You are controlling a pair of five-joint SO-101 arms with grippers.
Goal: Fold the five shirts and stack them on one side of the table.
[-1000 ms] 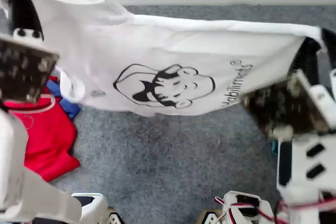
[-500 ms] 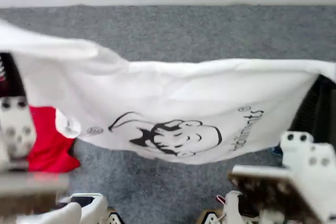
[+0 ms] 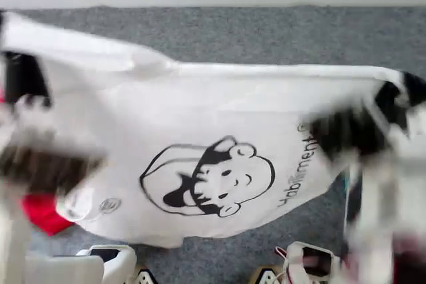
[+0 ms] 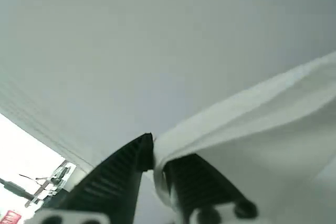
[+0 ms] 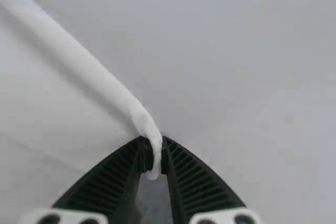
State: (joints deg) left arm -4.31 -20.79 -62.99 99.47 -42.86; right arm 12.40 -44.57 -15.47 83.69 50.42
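Observation:
A white shirt (image 3: 219,111) with a black cartoon print hangs spread in the air across the table, printed side toward the high camera. My left gripper (image 4: 157,163) is shut on one upper corner of it, at the left in the high view (image 3: 23,74). At the far right, my right gripper (image 5: 152,158) pinches a rolled edge of the same shirt (image 5: 79,61), seen from above as a dark blurred shape (image 3: 399,94). The shirt's lower hem hangs near the table's front edge.
A red shirt (image 3: 41,214) lies on the grey table (image 3: 266,31) at the left, mostly hidden behind the white one. A small teal item (image 3: 347,184) peeks out at the right. The arm bases (image 3: 106,261) stand at the front edge.
Both arms have swung with the shirt held between them. Its top edge dropped, then rose a little. The hem now hangs nearer the front and covers more of the red shirt.

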